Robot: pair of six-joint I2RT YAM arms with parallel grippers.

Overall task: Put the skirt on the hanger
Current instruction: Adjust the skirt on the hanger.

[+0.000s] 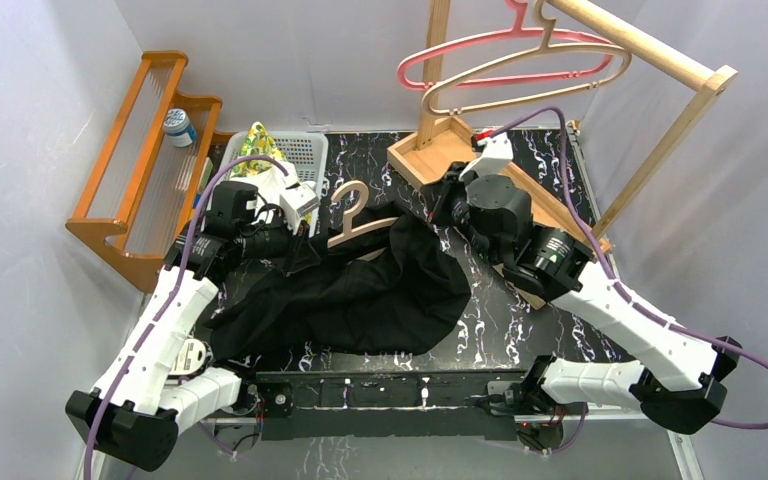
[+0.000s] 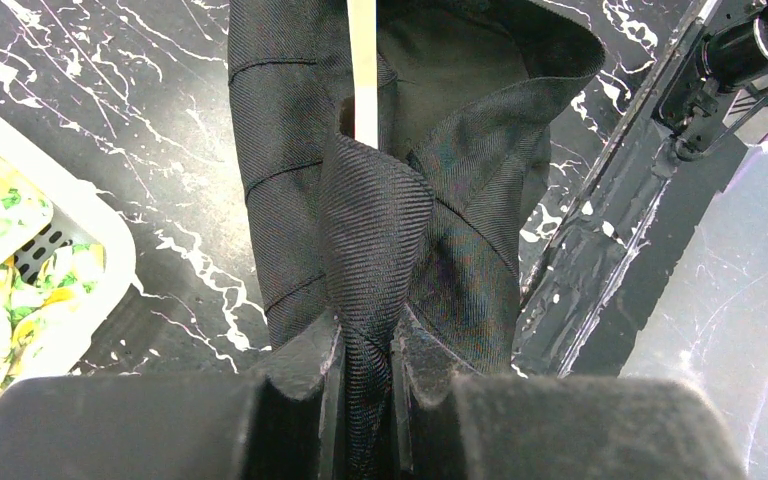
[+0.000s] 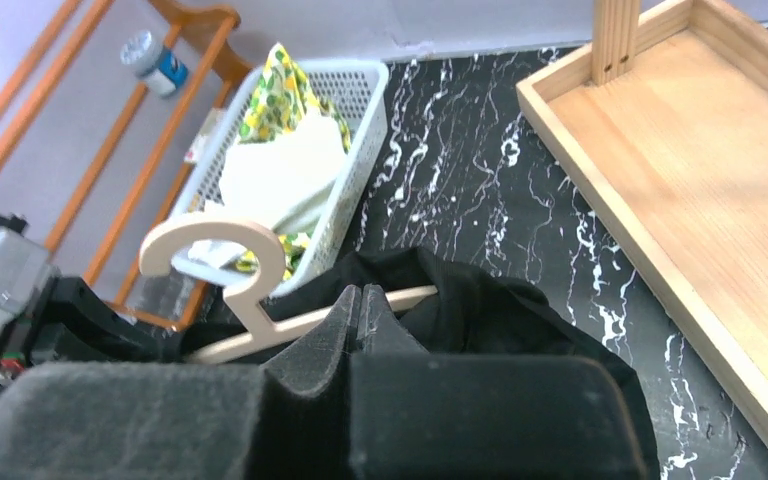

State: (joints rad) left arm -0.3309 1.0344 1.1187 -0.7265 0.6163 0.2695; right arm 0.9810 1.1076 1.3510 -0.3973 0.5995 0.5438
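Clamped in left end effector (image 2: 368, 400), bottom centre: fold of black skirt (image 2: 380, 230), hanger (image 2: 363, 70) arm poking inside. Right end effector (image 3: 363, 320) pressed shut short of the hanger, empty. Probably part-threaded; heaped mid-bench (image 1: 520, 320). Upper left, basket (image 3: 360, 110) holding floral cloth (image 3: 280, 100); upper right, wooden tray (image 3: 660, 150) holding rack post (image 3: 615, 40).
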